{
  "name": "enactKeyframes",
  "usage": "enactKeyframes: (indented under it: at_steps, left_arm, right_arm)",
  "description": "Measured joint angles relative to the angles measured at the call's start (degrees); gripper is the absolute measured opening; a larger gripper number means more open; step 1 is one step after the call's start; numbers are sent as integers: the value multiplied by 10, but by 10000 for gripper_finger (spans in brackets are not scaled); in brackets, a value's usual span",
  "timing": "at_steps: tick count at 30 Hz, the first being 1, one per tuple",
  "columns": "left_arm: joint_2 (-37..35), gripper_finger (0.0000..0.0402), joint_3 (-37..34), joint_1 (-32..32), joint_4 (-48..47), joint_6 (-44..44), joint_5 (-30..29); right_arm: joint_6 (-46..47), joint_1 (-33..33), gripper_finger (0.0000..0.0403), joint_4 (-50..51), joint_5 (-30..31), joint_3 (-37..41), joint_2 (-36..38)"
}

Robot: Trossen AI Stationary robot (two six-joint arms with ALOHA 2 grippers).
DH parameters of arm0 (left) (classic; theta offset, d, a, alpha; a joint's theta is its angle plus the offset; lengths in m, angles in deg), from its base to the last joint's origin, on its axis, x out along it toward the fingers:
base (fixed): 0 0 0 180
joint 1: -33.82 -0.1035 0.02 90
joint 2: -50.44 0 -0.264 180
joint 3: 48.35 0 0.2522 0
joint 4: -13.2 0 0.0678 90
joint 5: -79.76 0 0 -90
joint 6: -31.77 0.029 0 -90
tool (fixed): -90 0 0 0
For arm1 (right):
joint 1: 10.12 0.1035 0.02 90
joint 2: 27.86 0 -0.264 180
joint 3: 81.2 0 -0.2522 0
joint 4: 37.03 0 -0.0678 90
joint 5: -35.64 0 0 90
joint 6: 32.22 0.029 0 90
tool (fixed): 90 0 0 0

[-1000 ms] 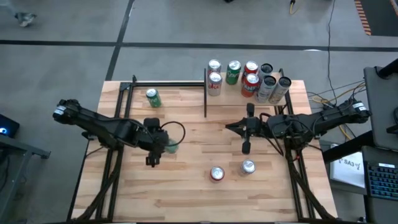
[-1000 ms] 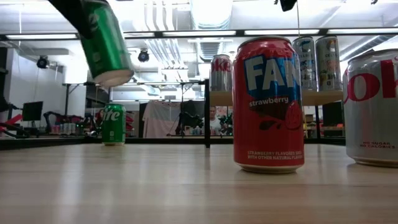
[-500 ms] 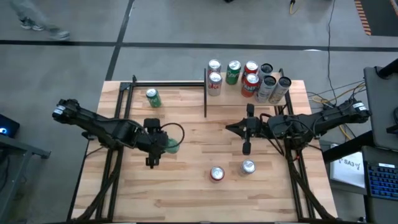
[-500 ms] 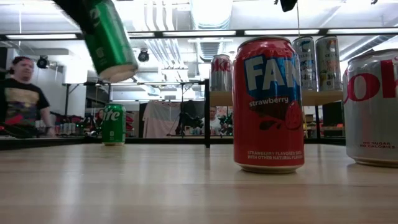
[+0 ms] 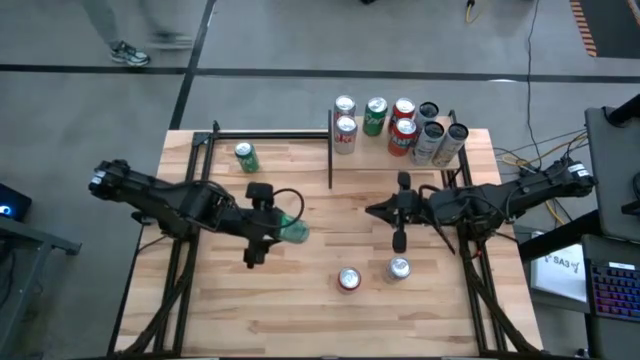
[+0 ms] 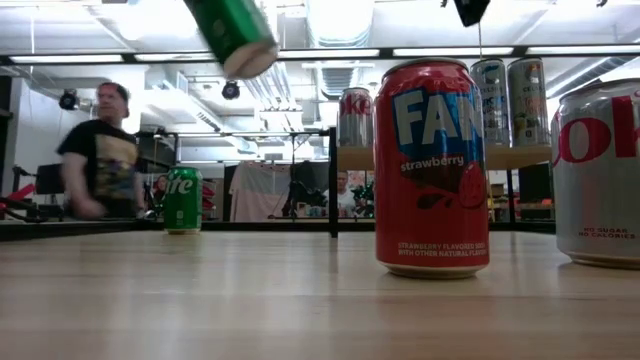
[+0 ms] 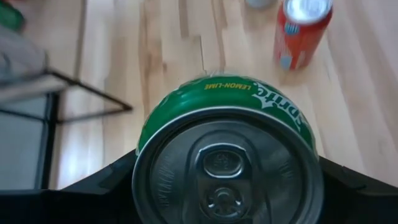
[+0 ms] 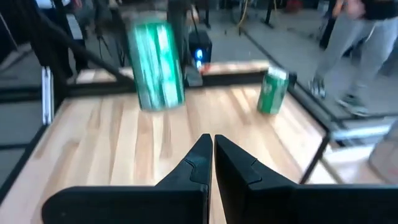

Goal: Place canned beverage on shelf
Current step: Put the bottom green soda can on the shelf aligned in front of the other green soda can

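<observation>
A green Sprite can point(image 5: 292, 231) hangs tilted in the air over the table's middle left, with my left gripper point(image 5: 277, 228) closed on it. The same can appears in the low view point(image 6: 233, 32) and in the right wrist view point(image 8: 155, 65). The shelf point(image 6: 520, 157) is a raised light-wood board at the far right, and several cans stand on it. My right gripper point(image 5: 400, 241) hovers shut and empty right of centre, its fingertips together point(image 8: 211, 149). My left gripper pinches the green can between its two fingers, one on each side of the can's wall point(image 7: 149, 134) close to the lid end. The fingers point(image 7: 102, 180) slant down from the table's left. The can is lifted clear and tilted, its bottom end lower and toward the right.
A red Fanta can point(image 5: 349, 279) and a silver can point(image 5: 399, 268) stand near the front. Another green can point(image 5: 245, 157) stands at the far left inside a black metal frame point(image 5: 330, 150). A person point(image 6: 100, 150) walks in the room behind the table.
My left gripper has risen and gone toward the table's right edge with the green can, which has tipped further over and stays clear of the table. A person has walked across the room behind.
</observation>
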Motion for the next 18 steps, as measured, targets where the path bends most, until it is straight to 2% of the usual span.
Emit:
enactKeyframes:
  at_steps: [13, 18]
  left_arm:
    - [144, 286, 183, -70, -11, 207, 1]
    - [189, 286, 236, -117, -37, 237, 27]
  right_arm:
    - [54, 3, 9, 141, 2, 0, 16]
    - [59, 2, 9, 171, 27, 0, 31]
